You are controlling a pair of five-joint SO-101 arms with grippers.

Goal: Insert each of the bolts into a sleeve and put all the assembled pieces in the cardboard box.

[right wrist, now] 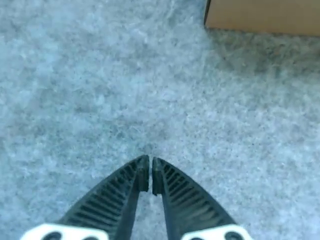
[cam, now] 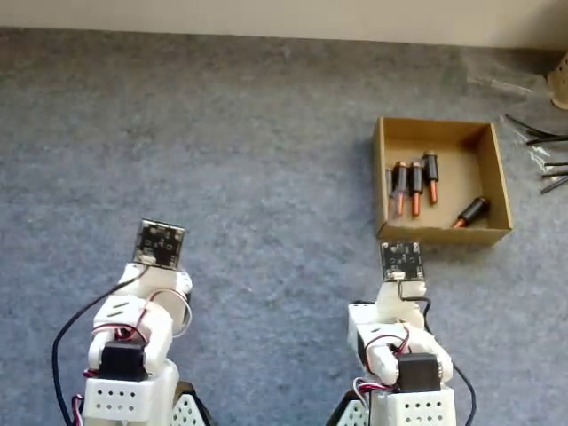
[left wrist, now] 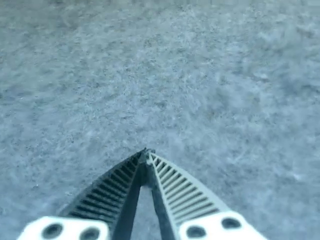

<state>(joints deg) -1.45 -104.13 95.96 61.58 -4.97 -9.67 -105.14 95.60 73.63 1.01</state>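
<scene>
Several sleeved bolts [cam: 415, 188] lie mostly up-and-down in the box [cam: 435, 123] at your overhead frame's upper right, just beyond the right arm [cam: 399, 355]; your left gripper [left wrist: 145, 152] sits pinched closed, empty, over grey mat [left wrist: 150, 75]; your right gripper [right wrist: 147, 161], likewise closed on nothing, has the box's corner [right wrist: 260, 15] ahead, upper right.

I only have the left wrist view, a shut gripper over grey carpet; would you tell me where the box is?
Observer: The box sits on the carpet, just ahead of the right gripper.
Operator: Is anything in it?
Observer: At least four assembled pieces lie inside, three side by side and one alone near a corner.
Operator: How does the right gripper stand?
Observer: It is shut and empty, over bare carpet short of the box.
</scene>
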